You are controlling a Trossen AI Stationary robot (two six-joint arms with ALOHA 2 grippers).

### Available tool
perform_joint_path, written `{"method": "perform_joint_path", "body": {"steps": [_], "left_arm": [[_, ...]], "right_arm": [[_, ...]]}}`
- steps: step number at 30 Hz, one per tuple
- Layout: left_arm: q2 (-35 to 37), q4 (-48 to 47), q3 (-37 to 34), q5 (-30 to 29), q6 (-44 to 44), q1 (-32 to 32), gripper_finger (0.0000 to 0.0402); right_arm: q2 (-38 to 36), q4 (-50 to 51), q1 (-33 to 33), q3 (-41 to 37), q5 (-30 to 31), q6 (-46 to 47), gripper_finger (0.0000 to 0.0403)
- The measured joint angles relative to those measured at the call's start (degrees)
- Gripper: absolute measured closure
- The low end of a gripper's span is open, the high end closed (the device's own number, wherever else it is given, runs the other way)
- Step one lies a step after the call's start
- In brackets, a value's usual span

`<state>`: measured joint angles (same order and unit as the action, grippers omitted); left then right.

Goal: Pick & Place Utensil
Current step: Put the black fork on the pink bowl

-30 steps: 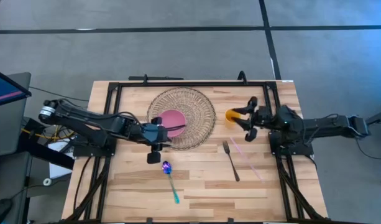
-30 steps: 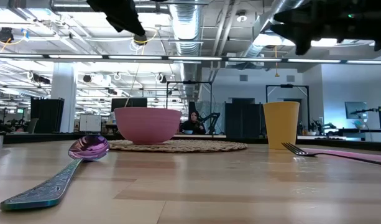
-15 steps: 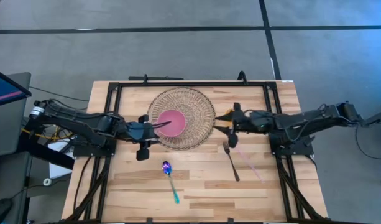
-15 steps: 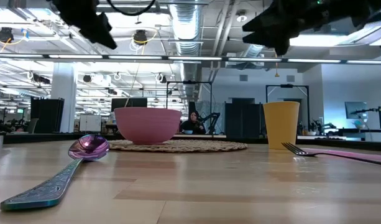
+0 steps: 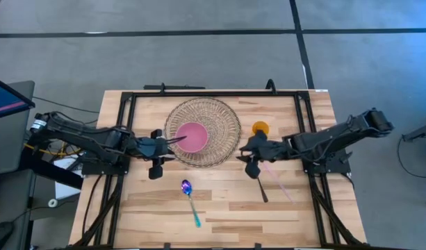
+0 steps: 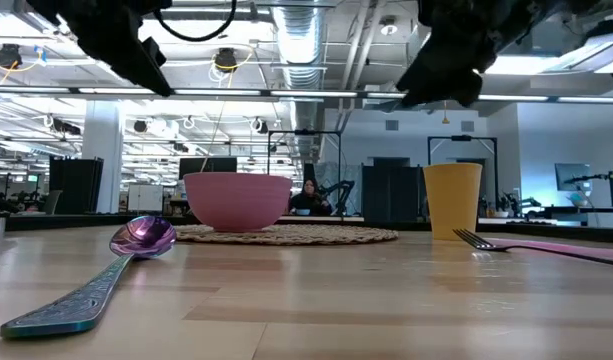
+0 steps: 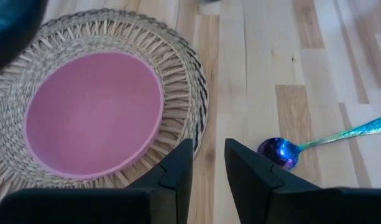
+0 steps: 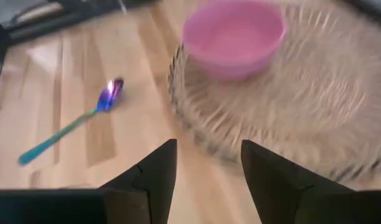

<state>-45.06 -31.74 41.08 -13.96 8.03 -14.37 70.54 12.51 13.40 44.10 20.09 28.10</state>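
An iridescent spoon (image 5: 190, 201) lies flat on the wood table, its purple bowl toward the woven mat; it also shows in the low view (image 6: 106, 270) and the left wrist view (image 7: 283, 151). A fork (image 5: 258, 180) lies flat to the right of the spoon, tines toward the far edge, with a thin pink stick (image 5: 276, 179) beside it. My left gripper (image 5: 172, 144) hovers open at the mat's left near rim (image 7: 209, 149). My right gripper (image 5: 243, 154) hovers open just left of the fork's tines, above the table (image 8: 209, 155). Neither touches anything.
A pink bowl (image 5: 192, 137) sits on a round woven mat (image 5: 223, 114) at the table's far middle. A yellow cup (image 5: 260, 128) stands right of the mat. A black frame (image 5: 213, 94) borders the table. Bare wood (image 5: 226, 215) lies along the near edge.
My right gripper has swung from beside the yellow cup toward the table's left and near edge, ending over the fork's tines by the mat. My left gripper has drawn back a little toward the table's left edge. Spoon, fork, bowl and cup have stayed put.
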Motion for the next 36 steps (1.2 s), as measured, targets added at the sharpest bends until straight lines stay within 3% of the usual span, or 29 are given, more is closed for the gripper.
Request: {"method": "perform_joint_path", "body": {"steps": [8,16,25,36], "left_arm": [[0.0,1.68,-0.83,0.02,0.0,0.0,0.0307],[-0.02,2.94,-0.81,0.02,-0.01,0.0,0.0307],[-0.02,3.33,-0.81,0.02,-0.02,0.0,0.0307],[-0.02,3.59,-0.81,0.04,-0.02,0.0,0.0307]], "right_arm": [[7.19,6.5,3.38,1.48,-12.26,17.89,0.0224],[15.48,13.74,7.4,1.47,-17.19,30.43,0.0233],[16.93,21.3,8.3,1.44,-14.99,38.07,0.0236],[21.5,20.55,8.63,0.82,-13.85,40.72,0.0256]]}}
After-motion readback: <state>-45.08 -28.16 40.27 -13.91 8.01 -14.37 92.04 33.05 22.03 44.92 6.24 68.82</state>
